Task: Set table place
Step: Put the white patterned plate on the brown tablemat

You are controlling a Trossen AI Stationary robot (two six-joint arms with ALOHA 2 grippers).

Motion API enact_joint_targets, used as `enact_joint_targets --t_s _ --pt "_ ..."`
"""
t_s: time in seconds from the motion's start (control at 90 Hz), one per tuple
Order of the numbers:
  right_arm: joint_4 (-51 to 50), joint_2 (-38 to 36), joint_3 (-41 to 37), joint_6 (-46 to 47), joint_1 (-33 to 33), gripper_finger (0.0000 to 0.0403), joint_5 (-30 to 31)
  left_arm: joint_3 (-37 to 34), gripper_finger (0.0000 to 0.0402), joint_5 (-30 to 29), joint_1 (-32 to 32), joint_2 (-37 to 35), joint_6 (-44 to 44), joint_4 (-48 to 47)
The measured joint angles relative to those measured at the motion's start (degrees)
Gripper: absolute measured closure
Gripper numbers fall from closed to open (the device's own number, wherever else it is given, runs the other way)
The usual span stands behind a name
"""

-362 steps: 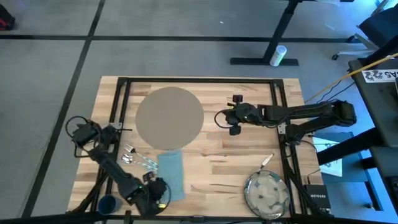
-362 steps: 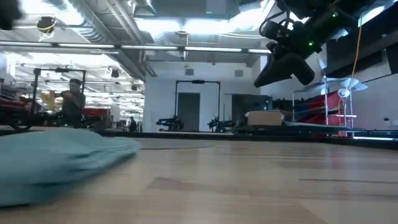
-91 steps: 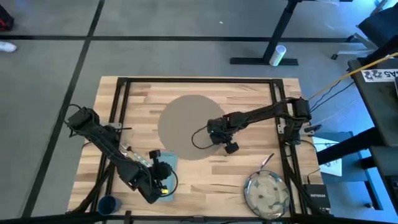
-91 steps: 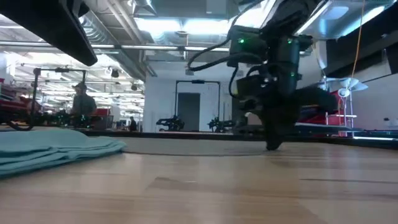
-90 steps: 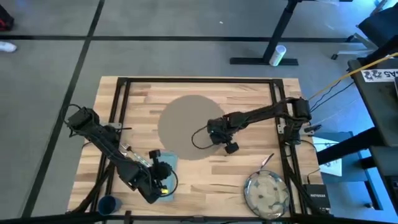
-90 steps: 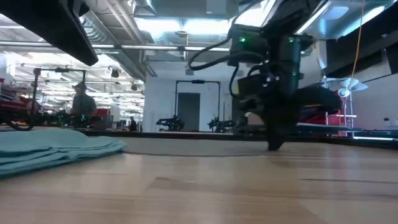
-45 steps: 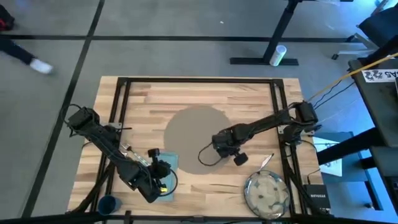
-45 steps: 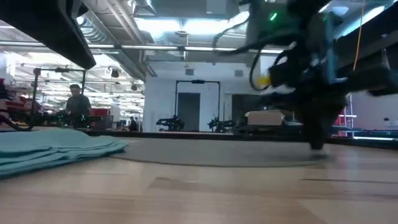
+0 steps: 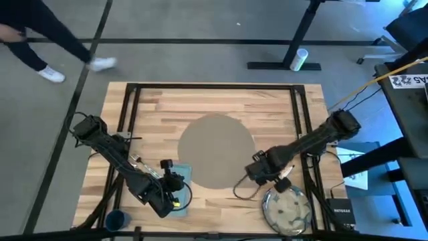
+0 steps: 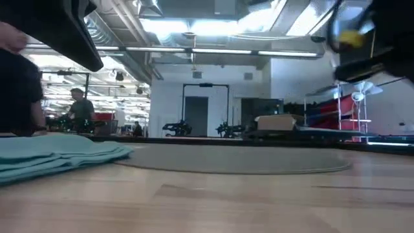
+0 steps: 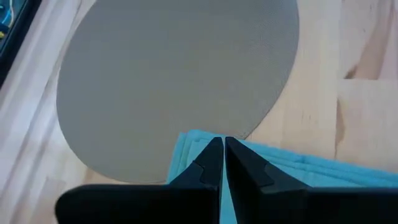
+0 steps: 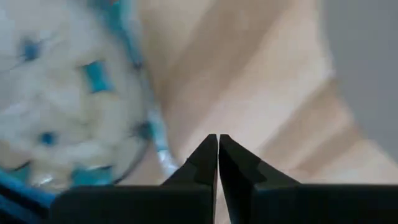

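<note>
The placemat (image 9: 217, 150) lies mid-table (image 9: 267, 100), plate (image 9: 287, 209) at the near right corner. Right gripper (image 9: 263, 173), fingers pressed together and empty, hovers beside the plate; pinching its rim without opening could shove it off. Left gripper (image 9: 175, 187), clenched, sits over the napkin (image 11: 298, 171).

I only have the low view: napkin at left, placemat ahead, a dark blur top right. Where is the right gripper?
Observer: The right gripper is shut, low over bare wood beside the plate.
Operator: Is the plate on the placemat?
Observer: No. In the high view it sits on the table near the bottom-right corner, apart from the placemat.
Operator: And the left gripper?
Observer: The left gripper is shut, over the napkin at the placemat's edge.
</note>
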Motion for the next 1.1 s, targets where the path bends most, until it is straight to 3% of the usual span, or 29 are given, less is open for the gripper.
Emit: enact_joint_targets --t_s 0.144,0.356,0.567,0.978,1.1 --pt "0.5 0.0 0.0 2.1 2.7 0.0381 -4.4 0.0 0.0402 0.0 0.0 0.0 0.4 0.4" --pt "1.1 0.0 0.1 4.4 3.6 0.0329 -4.5 0.0 0.0402 0.0 0.1 0.0 0.4 0.4" --pt "8.7 0.0 -4.3 5.6 3.6 0.0294 -7.0 0.0 0.0402 0.0 0.1 0.0 0.3 0.4" --pt "18.4 0.0 -14.0 8.7 3.5 0.0291 -12.1 0.0 0.0402 0.0 0.1 0.0 0.4 0.3" --pt "19.6 -0.1 -14.9 8.6 3.5 0.0313 -12.8 0.0 0.0402 0.0 0.1 0.0 0.4 0.3"
